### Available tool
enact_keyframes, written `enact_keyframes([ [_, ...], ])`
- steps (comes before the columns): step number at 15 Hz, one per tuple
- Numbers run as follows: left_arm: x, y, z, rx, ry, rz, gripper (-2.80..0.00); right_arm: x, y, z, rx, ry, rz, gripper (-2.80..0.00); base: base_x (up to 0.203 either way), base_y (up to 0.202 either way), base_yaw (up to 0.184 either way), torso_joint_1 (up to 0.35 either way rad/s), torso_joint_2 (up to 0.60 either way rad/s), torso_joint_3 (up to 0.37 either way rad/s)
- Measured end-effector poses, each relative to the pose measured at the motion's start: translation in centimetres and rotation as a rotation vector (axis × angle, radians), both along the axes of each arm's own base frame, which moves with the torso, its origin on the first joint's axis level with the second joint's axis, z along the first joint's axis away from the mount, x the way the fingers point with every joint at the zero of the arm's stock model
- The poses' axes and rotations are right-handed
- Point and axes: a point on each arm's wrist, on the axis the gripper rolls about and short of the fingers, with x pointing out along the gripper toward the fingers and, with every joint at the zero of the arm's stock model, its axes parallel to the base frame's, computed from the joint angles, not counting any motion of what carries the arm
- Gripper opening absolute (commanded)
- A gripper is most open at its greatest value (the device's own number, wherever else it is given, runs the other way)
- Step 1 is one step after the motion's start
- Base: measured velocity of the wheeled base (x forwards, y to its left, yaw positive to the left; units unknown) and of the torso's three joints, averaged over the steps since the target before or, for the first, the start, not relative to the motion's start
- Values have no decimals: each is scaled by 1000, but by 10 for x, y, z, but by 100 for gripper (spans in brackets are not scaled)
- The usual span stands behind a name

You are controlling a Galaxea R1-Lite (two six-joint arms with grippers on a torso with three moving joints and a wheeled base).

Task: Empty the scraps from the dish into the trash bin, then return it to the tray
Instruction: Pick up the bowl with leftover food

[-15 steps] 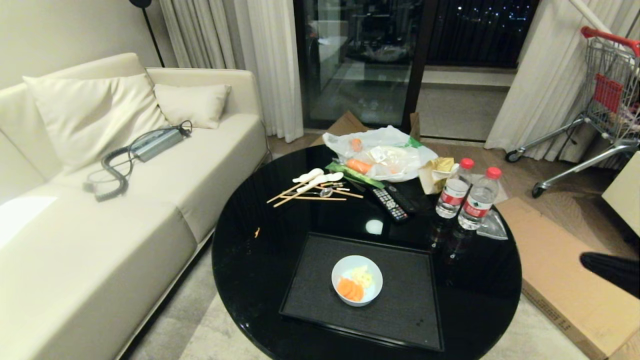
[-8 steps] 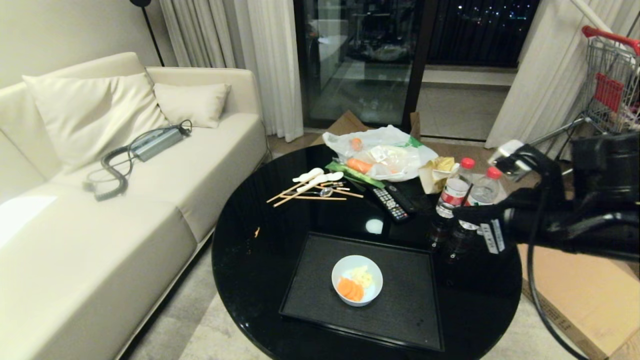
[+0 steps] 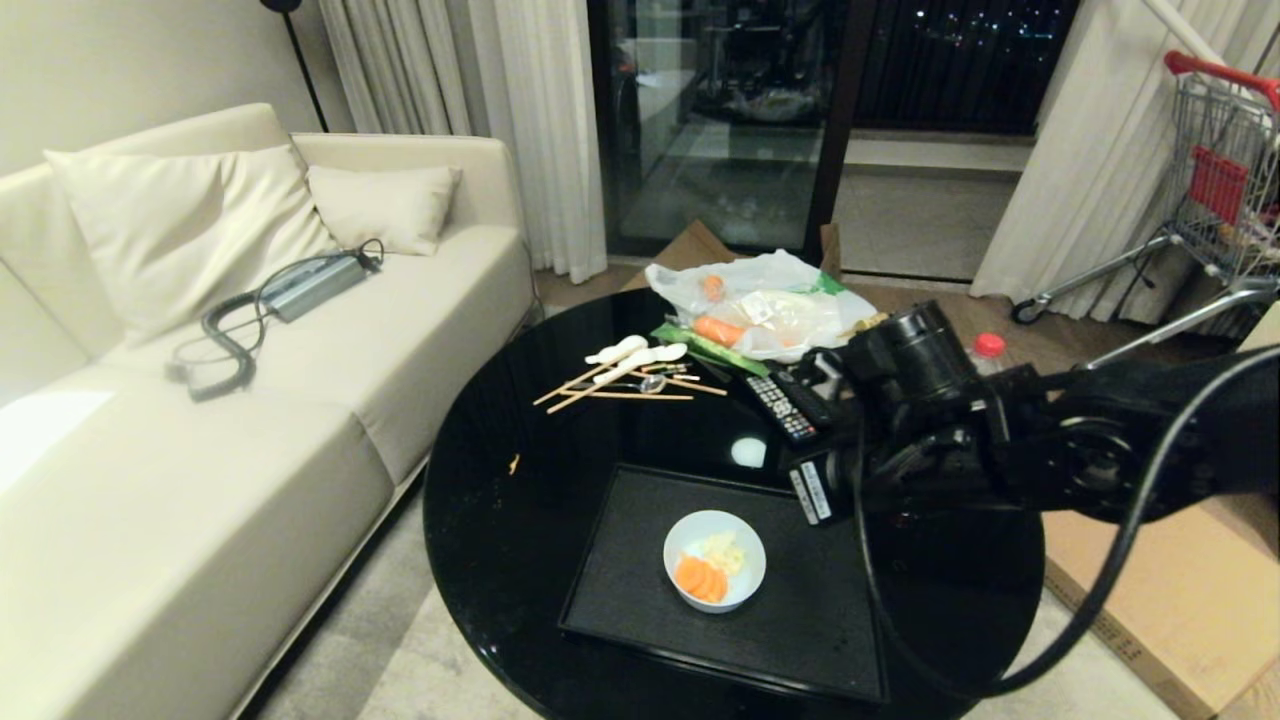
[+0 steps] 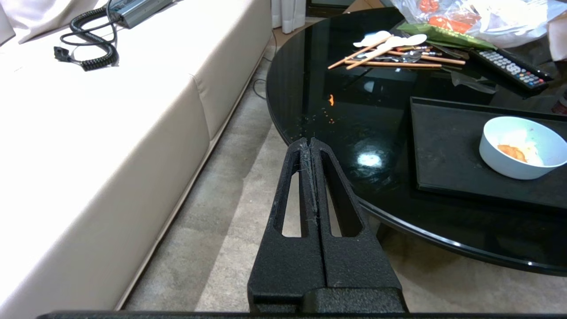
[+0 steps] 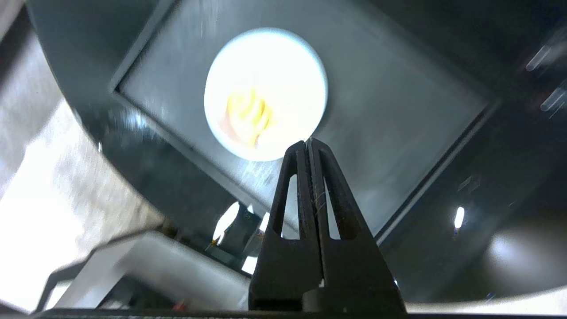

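Right gripper (image 5: 308, 142) reads pinched together and empty, fingers pressed flat against each other, hanging above the tray with the dish just past the tips in its wrist view; in the head view I only get the arm's dark bulk at centre right, over the tray's upper right corner

Left gripper (image 4: 309, 141) likewise closed on nothing, parked high off the table's edge, by the sofa

Dish (image 3: 714, 559) sits in the lower middle of the head frame, upright on the tray (image 3: 640, 530), untouched. Scraps (image 3: 703, 574) in it: carrot slices, pale bits beside

Trash bin: I find it in no view

My read on progress: nothing done yet. Left to do: open, grasp the dish, carry, tip, return to tray
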Motion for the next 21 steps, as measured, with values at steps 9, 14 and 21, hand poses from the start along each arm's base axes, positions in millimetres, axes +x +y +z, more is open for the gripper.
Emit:
enact_keyframes([
  [9,0,0,0,0,0,0,-280,44,44,-42,-87,201,-100,0,0,0,0,0,0,0],
  [14,0,0,0,0,0,0,-280,64,60,-65,-188,241,-137,0,0,0,0,0,0,0],
  [21,0,0,0,0,0,1,-280,81,71,-104,-236,277,-234,0,0,0,0,0,0,0],
])
